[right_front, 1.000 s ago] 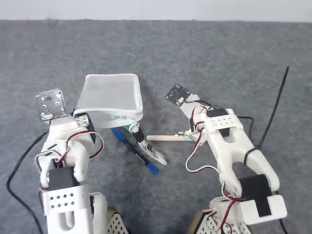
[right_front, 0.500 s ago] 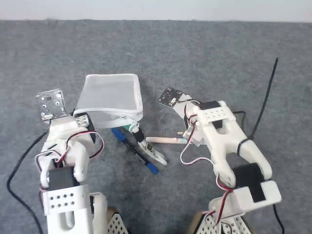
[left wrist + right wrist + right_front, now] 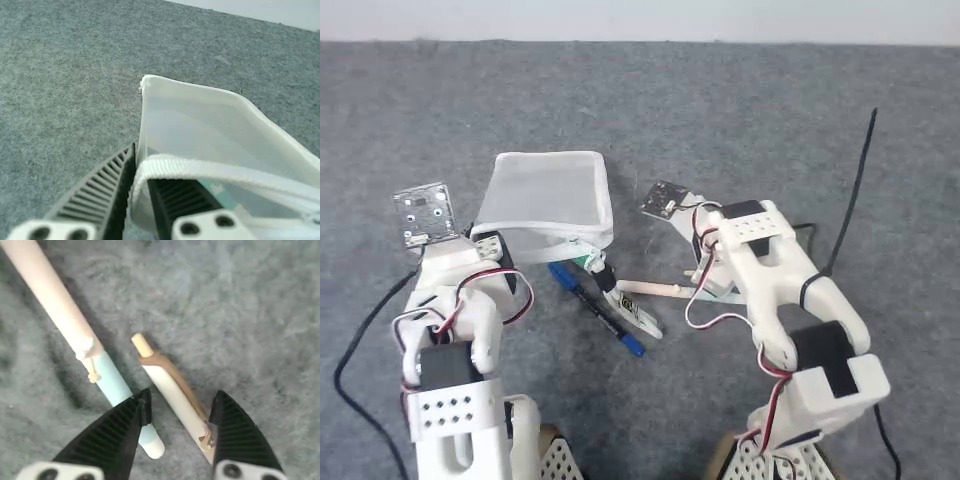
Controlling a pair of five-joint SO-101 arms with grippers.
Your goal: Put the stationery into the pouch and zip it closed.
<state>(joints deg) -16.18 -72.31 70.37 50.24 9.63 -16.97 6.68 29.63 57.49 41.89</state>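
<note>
- Left gripper [image 3: 141,167] is pinching the rim of the white mesh pouch [image 3: 548,195], jaws narrow with the fabric between them.
- Pouch is lying on the grey mat [image 3: 770,110] ahead of the left arm, mouth gaping toward the arms.
- Right gripper [image 3: 182,399] is standing wide, straddling a cream pen [image 3: 167,382] with a brown clip lying on the mat.
- Pink-and-pale-blue pen [image 3: 65,315] is lying just beside it.
- Blue pen [image 3: 605,317] and white marker [image 3: 635,310] are lying side by side near the pouch mouth, all 4 items outside it.
</note>
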